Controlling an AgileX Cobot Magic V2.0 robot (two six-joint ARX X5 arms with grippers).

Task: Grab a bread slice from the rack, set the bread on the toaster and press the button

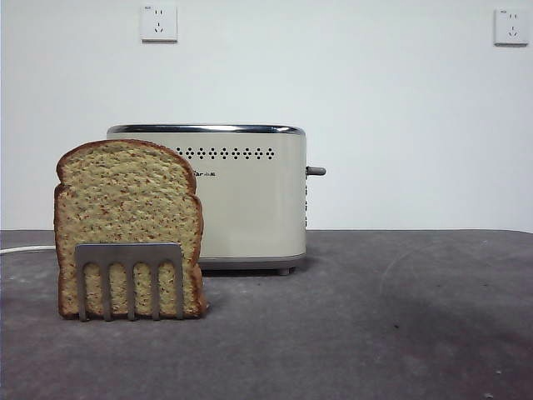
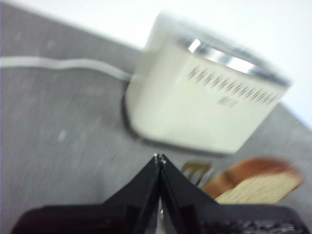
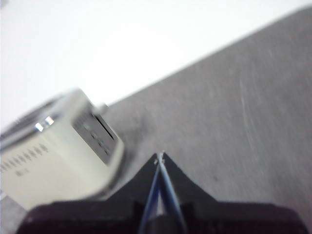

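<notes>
Bread slice [image 1: 125, 208] upright in the steel rack [image 1: 129, 279], in front of the cream toaster [image 1: 250, 200].

Your left gripper [image 2: 159, 157] hovers above the grey tabletop [image 1: 375, 317] near slice and toaster, fingers pressed together, holding nothing. Your right gripper [image 3: 160, 156], beside the toaster's lever end, is likewise closed and empty. The toaster's logo is too small to read.

Layout relative to the grippers. Left gripper [image 2: 159, 157]: rack [image 1: 130, 279] just beyond its tips, holding the slice of bread [image 1: 127, 200] upright; toaster [image 1: 241, 196] behind both, cable [image 2: 58, 64] trailing from the toaster across the table [image 1: 375, 325]. Right gripper [image 3: 160, 155]: toaster farther off to one side, bare table ahead.
</notes>
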